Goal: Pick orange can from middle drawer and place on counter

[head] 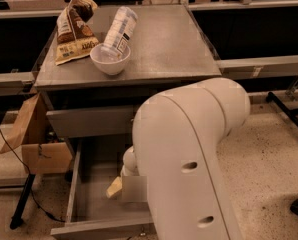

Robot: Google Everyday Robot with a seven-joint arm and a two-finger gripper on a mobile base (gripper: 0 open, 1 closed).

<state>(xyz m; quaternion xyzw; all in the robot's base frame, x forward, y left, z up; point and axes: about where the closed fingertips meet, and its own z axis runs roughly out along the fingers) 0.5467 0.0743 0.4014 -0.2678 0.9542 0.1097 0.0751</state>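
Note:
The middle drawer (pixel 90 199) is pulled open below the counter (pixel 164 44). My gripper (pixel 120 185) is down inside the drawer, near its middle, and only a pale yellowish part of it shows past my arm. My big white arm (pixel 189 154) fills the right of the drawer area. The orange can is hidden behind the arm.
On the counter's left stand a white bowl (pixel 109 59), a clear plastic bottle (pixel 120 28) lying against it, and a brown snack bag (pixel 73 28). A closed grey drawer front (pixel 89 121) is above the open one. A cardboard box (pixel 36 146) sits left of the cabinet.

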